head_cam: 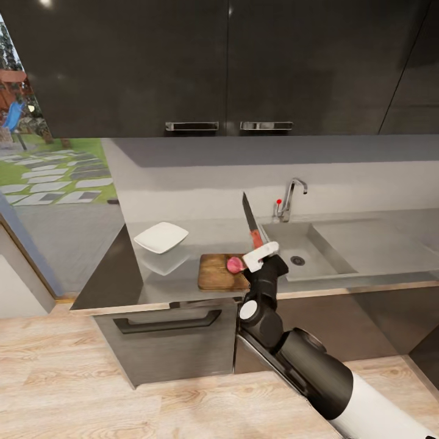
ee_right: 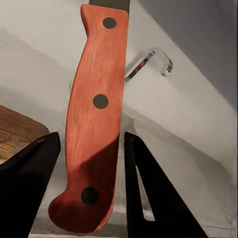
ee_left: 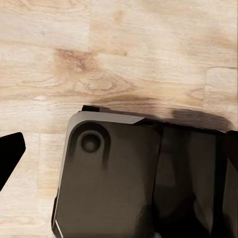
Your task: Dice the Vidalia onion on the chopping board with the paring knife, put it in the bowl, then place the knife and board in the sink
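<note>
On the dark wood chopping board (head_cam: 216,274) near the countertop's (head_cam: 183,286) front edge lies the small rounded, pinkish Vidalia onion (head_cam: 233,264), whole, near the board's middle. My right gripper (head_cam: 260,256) hovers just right of the onion, shut on the paring knife (head_cam: 251,224); the red handle (ee_right: 96,119) sits between the black fingers (ee_right: 29,173) and the dark blade points up and away. The white squarish bowl (head_cam: 161,236) rests left of and behind the board. The grey sink (head_cam: 317,259) with its chrome tap (head_cam: 291,196) lies to the right. My left gripper (ee_left: 119,148) hangs open over the floor.
Dark wall cupboards (head_cam: 225,67) hang above the counter. A dark drawer front with a handle (head_cam: 167,321) sits under the board. The drainboard wing (head_cam: 378,241) stretches right of the basin. In the left wrist view, my own dark base (ee_left: 129,183) stands on the wooden floor (ee_left: 119,54).
</note>
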